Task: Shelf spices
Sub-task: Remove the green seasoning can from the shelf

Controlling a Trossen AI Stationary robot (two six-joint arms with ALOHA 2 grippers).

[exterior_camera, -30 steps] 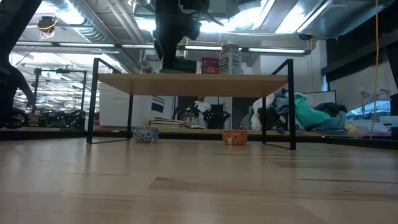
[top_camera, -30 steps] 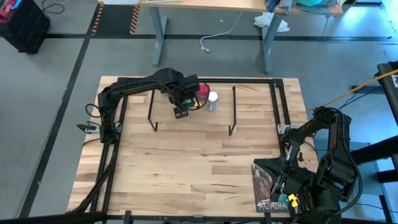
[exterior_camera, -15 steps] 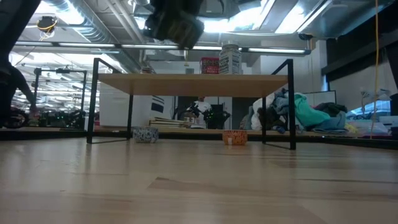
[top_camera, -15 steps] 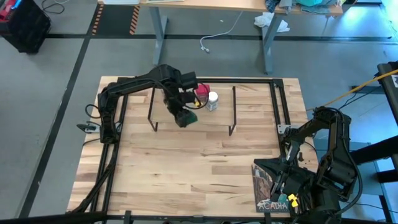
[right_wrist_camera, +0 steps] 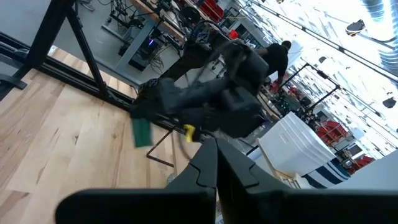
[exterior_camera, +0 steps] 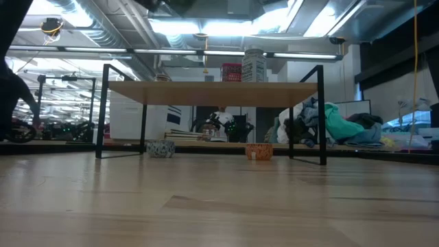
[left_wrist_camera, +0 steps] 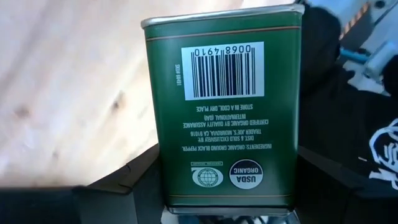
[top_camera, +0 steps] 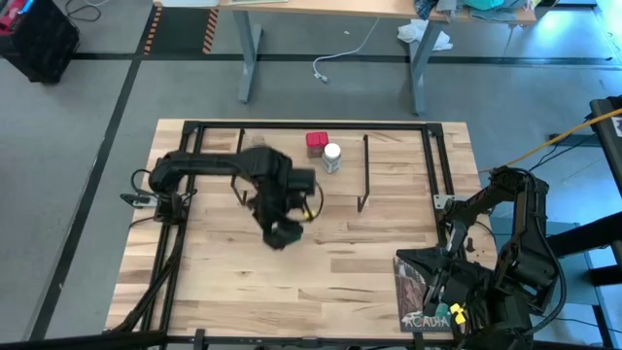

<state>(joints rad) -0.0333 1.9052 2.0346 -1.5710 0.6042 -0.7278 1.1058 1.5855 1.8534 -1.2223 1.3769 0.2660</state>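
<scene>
My left gripper (top_camera: 280, 236) hangs over the table in front of the shelf (exterior_camera: 212, 90), shut on the dark green square tin (left_wrist_camera: 224, 112), which also shows in the right wrist view (right_wrist_camera: 142, 132). On the shelf's light-wood plank stand the red tin (top_camera: 316, 143) and the white-capped clear jar (top_camera: 332, 157); both show on it in the low view too, the red tin (exterior_camera: 231, 72) and the jar (exterior_camera: 253, 66). My right gripper (right_wrist_camera: 214, 155) waits shut and bare, high over the table's near right corner. My left gripper pinches the dark tin between its two fingers (left_wrist_camera: 134, 183), one on each narrow side near one end (left_wrist_camera: 163, 186). The tin juts out ahead of the fingers, its barcode face toward the camera. The fingers slant downward, and the tin is lifted clear of shelf and table.
A dark printed mat (top_camera: 423, 297) lies at the near right corner under my right arm. A black frame (top_camera: 435, 156) runs round the table top. Beneath the shelf, the low view shows a small bowl (exterior_camera: 160, 148) and an orange thing (exterior_camera: 258, 151). Bare wood lies in front of the shelf.
My left gripper has carried the dark tin off the shelf's plank, up and then toward the table's near edge, rolling and tipping as it went. The tin, upright on the plank a second ago, now hangs tipped and clear of it. The red tin and jar stayed put.
</scene>
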